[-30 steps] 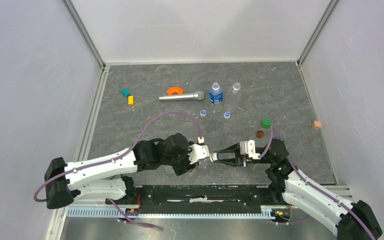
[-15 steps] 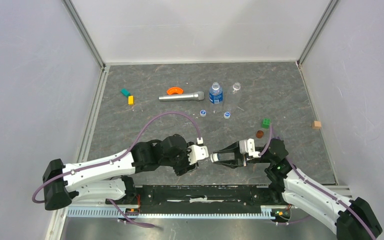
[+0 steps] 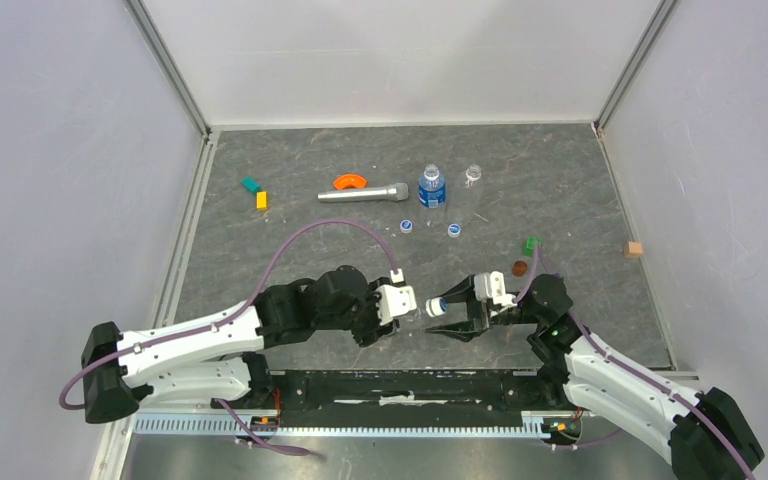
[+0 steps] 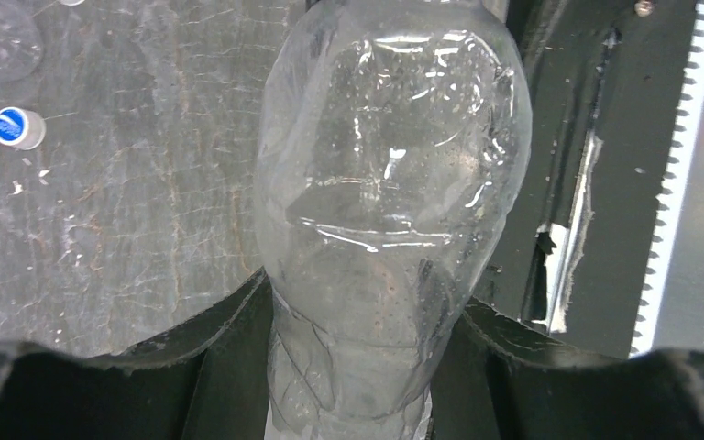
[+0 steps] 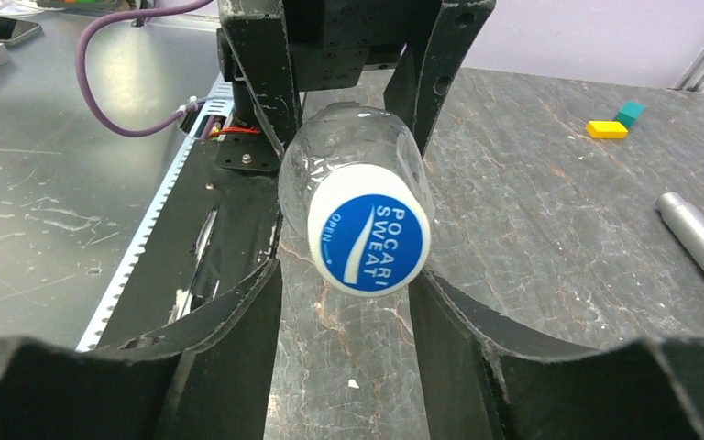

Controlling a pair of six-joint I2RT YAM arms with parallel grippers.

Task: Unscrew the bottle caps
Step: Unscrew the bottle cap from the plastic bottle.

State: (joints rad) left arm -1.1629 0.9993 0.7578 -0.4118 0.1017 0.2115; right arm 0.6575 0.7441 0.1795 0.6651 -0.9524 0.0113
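Note:
A clear unlabelled bottle (image 4: 390, 183) lies level in the air, and my left gripper (image 4: 362, 302) is shut on its body. Its white-rimmed blue bottle cap (image 5: 369, 241) points at my right gripper (image 5: 346, 280), which is open, its fingers standing either side of the cap with a small gap. From above, that cap (image 3: 434, 308) hangs between the left gripper (image 3: 400, 305) and the right gripper (image 3: 442, 316) near the front edge. Two loose caps (image 3: 406, 225) (image 3: 454, 230) lie mid-table. A blue-labelled bottle (image 3: 431, 187) and a clear bottle (image 3: 473, 174) stand behind them.
A silver microphone-like cylinder (image 3: 364, 193) and an orange curved piece (image 3: 349, 181) lie at the back. Teal (image 3: 251, 185) and yellow (image 3: 261, 200) blocks are at the back left. A green cube (image 3: 531, 245), a brown disc (image 3: 520, 268) and a wooden cube (image 3: 634, 249) sit on the right.
My right gripper, shut on the cap a second ago, has opened and now stands apart from it. The cap stays on the bottle. The left gripper keeps its hold.

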